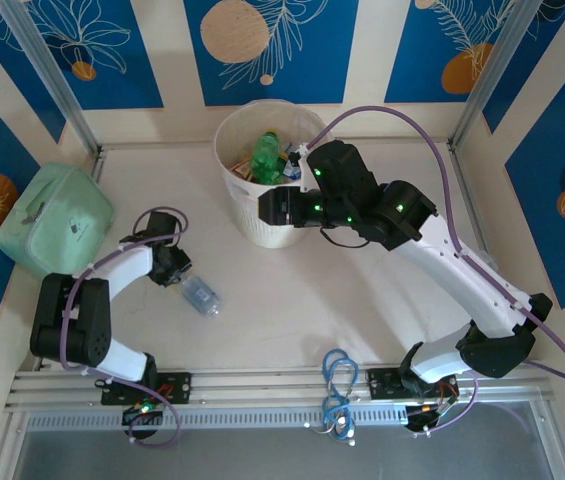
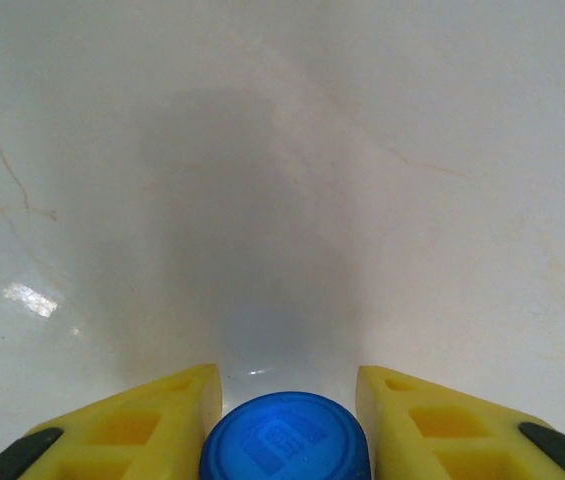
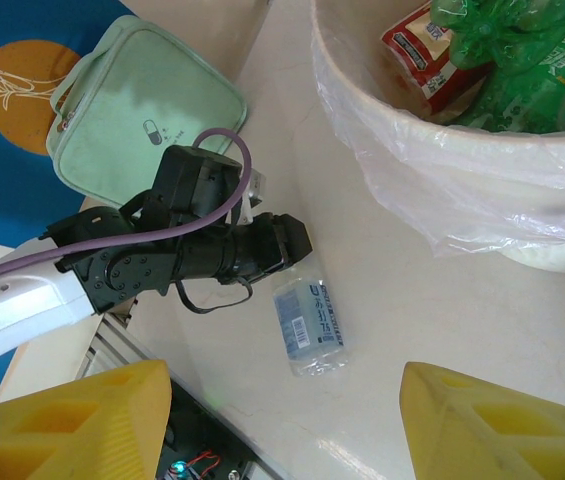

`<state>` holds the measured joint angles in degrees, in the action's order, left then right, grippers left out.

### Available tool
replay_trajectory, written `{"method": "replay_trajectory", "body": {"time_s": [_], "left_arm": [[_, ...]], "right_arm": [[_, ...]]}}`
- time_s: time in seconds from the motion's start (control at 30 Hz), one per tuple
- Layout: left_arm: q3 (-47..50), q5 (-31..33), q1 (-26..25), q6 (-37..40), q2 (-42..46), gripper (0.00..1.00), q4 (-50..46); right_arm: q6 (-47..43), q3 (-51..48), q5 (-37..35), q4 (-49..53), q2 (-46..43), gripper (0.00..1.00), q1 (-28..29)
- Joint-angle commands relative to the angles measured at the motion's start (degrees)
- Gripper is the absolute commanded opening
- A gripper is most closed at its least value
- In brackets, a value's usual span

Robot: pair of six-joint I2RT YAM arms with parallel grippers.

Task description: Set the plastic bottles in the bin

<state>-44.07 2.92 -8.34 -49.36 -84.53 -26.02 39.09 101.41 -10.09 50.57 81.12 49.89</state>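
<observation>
A clear plastic bottle [image 1: 202, 294] with a blue label lies on its side on the table left of centre, also seen in the right wrist view [image 3: 310, 325]. My left gripper [image 1: 175, 268] is at its neck end. In the left wrist view the yellow fingers [image 2: 152, 425] are on both sides of the blue cap [image 2: 284, 440], and the left gripper [image 2: 287, 380] is still closing on the bottle. The cream-white bin [image 1: 252, 225] stands at the back centre and holds green bottles [image 1: 266, 155] [image 3: 522, 60]. My right gripper [image 1: 270, 207] hovers beside the bin wall [image 3: 482, 170], open [image 3: 287, 385] with nothing in it.
A mint-green bag [image 1: 54, 218] [image 3: 142, 110] lies against the left wall. A blue cable coil [image 1: 339, 385] sits on the metal rail [image 1: 262, 385] at the near edge between the arm bases. Blue patterned walls close in the table on three sides.
</observation>
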Motion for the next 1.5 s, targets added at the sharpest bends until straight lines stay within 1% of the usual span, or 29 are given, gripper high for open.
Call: {"method": "replay_trajectory", "body": {"time_s": [0.0, 0.2, 0.37, 0.43, 0.5, 0.6, 0.67, 0.73, 0.83, 0.93, 1.07, 1.13, 1.23, 1.4, 1.47], "left_arm": [[-1.57, -1.87, 0.70, 1.09, 2.44, 0.36, -1.88], [-4.57, -5.59, 0.70, 0.93, 8.68, 0.33, -4.59], [-10.40, -8.83, 0.69, 1.37, 15.67, 0.31, -6.06], [-12.70, -11.35, 0.69, 1.55, 17.54, 0.30, -5.00], [-14.26, -14.94, 0.69, 1.05, 18.87, 0.29, -1.90], [-15.85, -21.05, 0.74, -2.65, 20.10, 0.29, 4.88], [-16.83, -24.79, 0.69, -5.80, 20.44, 0.28, 9.98], [-17.89, -27.57, 0.69, -9.08, 20.55, 0.27, 14.00], [-17.50, -32.08, 0.69, -14.67, 20.81, 0.27, 25.04], [-15.45, -36.35, 0.69, -22.23, 20.01, 0.28, 39.70], [-12.53, -38.41, 0.72, -32.93, 17.82, 0.27, 55.86], [-11.90, -38.90, 0.69, -36.57, 16.74, 0.27, 61.65], [-12.64, -40.15, 0.63, -40.01, 15.63, 0.27, 66.08], [-14.37, -42.10, 0.21, -43.29, 14.79, 0.27, 69.62], [-14.46, -42.85, -0.03, -45.37, 14.11, 0.27, 72.40]], "right_arm": [[0.96, 0.65, 1.03, -0.34, -0.48, 0.62, 0.54], [1.42, -0.24, 1.87, -0.29, -0.44, 0.62, 0.76], [2.04, -0.54, 4.07, -0.92, -0.18, 0.63, -0.06], [2.35, -0.49, 5.51, -1.21, -0.09, 0.65, -0.61], [2.54, -0.58, 7.16, -1.60, -0.21, 0.69, -1.24], [3.28, -1.40, 10.44, -2.74, -0.60, 0.77, -2.78], [4.22, -2.19, 15.00, -4.03, -0.94, 0.82, -4.65], [5.14, -2.97, 19.67, -5.49, -1.29, 0.85, -6.50], [6.02, -4.06, 25.56, -7.62, -1.99, 0.87, -8.63], [6.72, -5.12, 30.54, -9.87, -2.49, 0.90, -9.89], [9.44, -7.36, 36.65, -14.50, -2.52, 0.92, -11.58], [11.17, -8.59, 39.46, -17.30, -2.35, 0.93, -12.31], [12.65, -8.52, 41.76, -19.65, -1.42, 0.94, -12.38], [13.51, -5.29, 44.55, -21.60, 2.11, 0.96, -11.51], [13.93, -3.62, 45.28, -22.24, 3.90, 0.97, -11.13]]}}
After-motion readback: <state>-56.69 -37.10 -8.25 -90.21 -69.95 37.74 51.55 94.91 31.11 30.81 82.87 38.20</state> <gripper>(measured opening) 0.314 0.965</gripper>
